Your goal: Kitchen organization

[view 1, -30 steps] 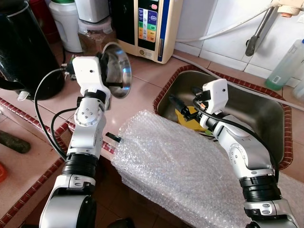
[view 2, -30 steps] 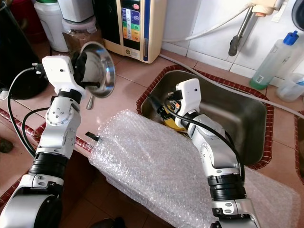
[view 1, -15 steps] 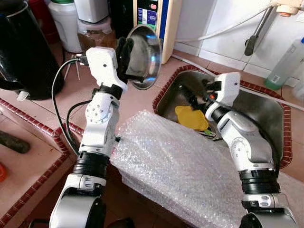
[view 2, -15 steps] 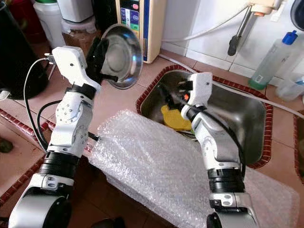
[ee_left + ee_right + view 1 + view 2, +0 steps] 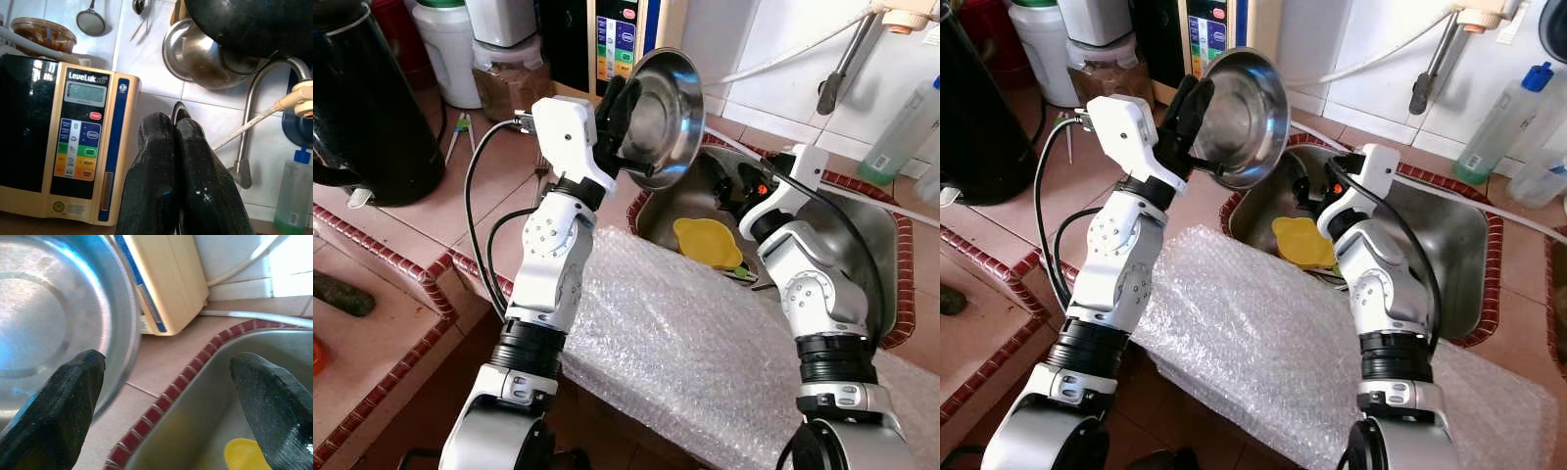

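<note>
Our left gripper (image 5: pixel 625 110) clamps a shiny round steel bowl (image 5: pixel 663 106); our right gripper (image 5: pixel 166 396), fingers spread, seemingly hovers over the sink (image 5: pixel 862 235).

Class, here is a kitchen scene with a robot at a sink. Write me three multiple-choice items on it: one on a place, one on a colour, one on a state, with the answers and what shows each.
1. Where does the yellow lid lie?
A. in the sink
B. on the bubble wrap
C. on the floor

2. What colour is the kettle at the far left?
A. white
B. black
C. red

3. How is the left gripper?
A. open, holding nothing
B. shut on a bottle
C. shut on the steel bowl

Answers:
1 A, the lid rests inside the steel basin.
2 B, its body is dark all over.
3 C, its fingers pinch the bowl's rim and hold it tilted in the air.
</note>
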Available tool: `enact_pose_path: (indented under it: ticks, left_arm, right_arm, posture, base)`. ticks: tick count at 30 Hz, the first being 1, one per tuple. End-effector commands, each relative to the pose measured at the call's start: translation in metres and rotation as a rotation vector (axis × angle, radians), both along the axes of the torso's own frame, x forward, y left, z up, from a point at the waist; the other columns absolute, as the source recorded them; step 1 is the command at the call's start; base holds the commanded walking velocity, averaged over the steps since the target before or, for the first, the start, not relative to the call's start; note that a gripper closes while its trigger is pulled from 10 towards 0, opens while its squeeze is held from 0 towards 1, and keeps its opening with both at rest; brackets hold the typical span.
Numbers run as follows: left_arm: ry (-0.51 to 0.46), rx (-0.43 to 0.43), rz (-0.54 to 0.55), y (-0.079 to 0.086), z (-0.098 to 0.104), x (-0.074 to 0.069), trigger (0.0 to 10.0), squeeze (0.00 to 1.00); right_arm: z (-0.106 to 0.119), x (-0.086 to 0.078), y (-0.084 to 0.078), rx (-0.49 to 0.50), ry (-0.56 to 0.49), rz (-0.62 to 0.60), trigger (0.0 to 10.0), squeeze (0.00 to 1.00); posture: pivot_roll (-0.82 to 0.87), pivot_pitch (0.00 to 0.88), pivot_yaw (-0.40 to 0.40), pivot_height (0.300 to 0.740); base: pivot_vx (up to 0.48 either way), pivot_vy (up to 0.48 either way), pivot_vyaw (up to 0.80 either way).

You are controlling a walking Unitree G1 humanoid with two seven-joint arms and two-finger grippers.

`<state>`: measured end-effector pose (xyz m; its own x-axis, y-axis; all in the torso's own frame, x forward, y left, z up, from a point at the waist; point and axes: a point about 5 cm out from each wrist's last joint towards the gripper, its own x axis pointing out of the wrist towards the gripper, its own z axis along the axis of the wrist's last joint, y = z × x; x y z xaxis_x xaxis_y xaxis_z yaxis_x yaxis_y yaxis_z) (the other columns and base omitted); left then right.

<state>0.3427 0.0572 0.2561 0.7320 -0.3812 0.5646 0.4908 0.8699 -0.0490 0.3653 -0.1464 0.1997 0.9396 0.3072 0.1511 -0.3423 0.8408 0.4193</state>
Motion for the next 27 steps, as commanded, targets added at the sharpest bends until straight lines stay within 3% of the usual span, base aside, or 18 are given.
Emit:
enact_pose_path:
  ticks: [1,2,3,16,21,27]
  left_arm:
    - [-0.023,0.007,-0.03,-0.005,0.004,-0.004,0.0,0.0]
    - [-0.021,0.009,-0.039,-0.006,0.004,-0.005,0.0,0.0]
    - [-0.019,0.01,-0.045,-0.008,0.003,-0.006,0.0,0.0]
    - [-0.011,0.009,-0.06,-0.01,0.003,-0.008,0.0,0.0]
    - [-0.008,0.01,-0.059,-0.01,0.003,-0.009,0.0,0.0]
    - [-0.005,0.011,-0.056,-0.008,0.003,-0.009,0.0,0.0]
  right_arm:
    - [0.004,0.002,0.0,0.017,-0.004,0.002,10.0,0.0]
    - [0.005,0.003,0.002,0.031,-0.008,0.009,10.0,0.0]
    - [0.005,0.004,0.006,0.044,-0.01,0.015,0.0,0.0]
    - [-0.002,0.014,0.024,0.149,0.043,0.03,0.0,0.0]
    - [-0.01,0.017,0.027,0.278,0.092,0.043,0.0,0.0]
    - [-0.012,0.018,0.031,0.345,0.101,0.075,0.0,0.0]
  posture:
    - [-0.07,0.097,-0.034,0.74]
    - [-0.07,0.097,-0.032,0.74]
    - [-0.07,0.098,-0.031,0.74]
    - [-0.05,0.102,-0.034,0.74]
    - [-0.04,0.101,-0.033,0.74]
    - [-0.04,0.1,-0.032,0.74]
  base:
    - [0.0,0.0,0.0]
    - [0.0,0.0,0.0]
    - [0.0,0.0,0.0]
    - [0.0,0.0,0.0]
    - [0.0,0.0,0.0]
    - [0.0,0.0,0.0]
